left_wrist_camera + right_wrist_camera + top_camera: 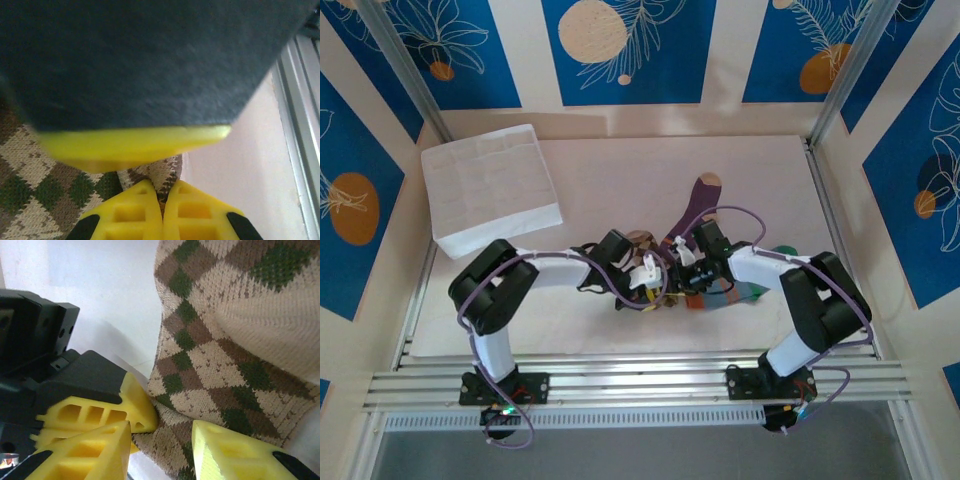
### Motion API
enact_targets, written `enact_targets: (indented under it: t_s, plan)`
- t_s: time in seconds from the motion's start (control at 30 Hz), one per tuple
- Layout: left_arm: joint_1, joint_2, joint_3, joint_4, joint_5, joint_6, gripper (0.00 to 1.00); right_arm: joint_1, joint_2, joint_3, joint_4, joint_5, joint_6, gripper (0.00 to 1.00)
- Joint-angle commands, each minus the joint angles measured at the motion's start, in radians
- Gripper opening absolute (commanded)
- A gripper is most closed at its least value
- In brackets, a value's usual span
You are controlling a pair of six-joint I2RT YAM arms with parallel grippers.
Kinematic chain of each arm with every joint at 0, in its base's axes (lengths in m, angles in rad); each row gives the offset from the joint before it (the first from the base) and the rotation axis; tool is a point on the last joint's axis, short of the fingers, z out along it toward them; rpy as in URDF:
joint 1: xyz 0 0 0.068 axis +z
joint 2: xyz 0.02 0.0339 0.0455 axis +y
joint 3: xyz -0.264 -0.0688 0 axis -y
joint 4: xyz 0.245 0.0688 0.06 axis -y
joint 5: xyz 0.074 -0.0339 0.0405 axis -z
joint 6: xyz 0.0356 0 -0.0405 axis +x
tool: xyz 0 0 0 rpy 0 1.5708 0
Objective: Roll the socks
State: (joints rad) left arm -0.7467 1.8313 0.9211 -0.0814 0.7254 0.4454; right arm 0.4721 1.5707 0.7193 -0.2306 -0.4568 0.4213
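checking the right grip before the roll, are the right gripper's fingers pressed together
No, the right gripper has its fingers apart, with the diamond-patterned sock lying in the gap between them.

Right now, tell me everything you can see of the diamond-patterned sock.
The diamond-patterned sock is a soft knit, tan with brown and dark green diamonds. It lies bunched into a rounded hump on the pale table. The left claw is shut, pinching a fold of its edge; the right claw stands open astride the edge beside it.
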Motion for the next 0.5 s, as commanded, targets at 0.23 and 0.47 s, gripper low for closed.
enact_targets:
  t_s: [0.23, 0.47]
  plan:
    - [0.073, 0.093, 0.002, -0.071, 0.083, -0.239, 0.00, 0.007, 0.022, -0.046, 0.061, -0.019, -0.011, 0.39]
    - [0.110, 0.111, -0.007, -0.044, 0.080, -0.336, 0.00, 0.022, 0.053, -0.045, 0.074, -0.004, -0.013, 0.40]
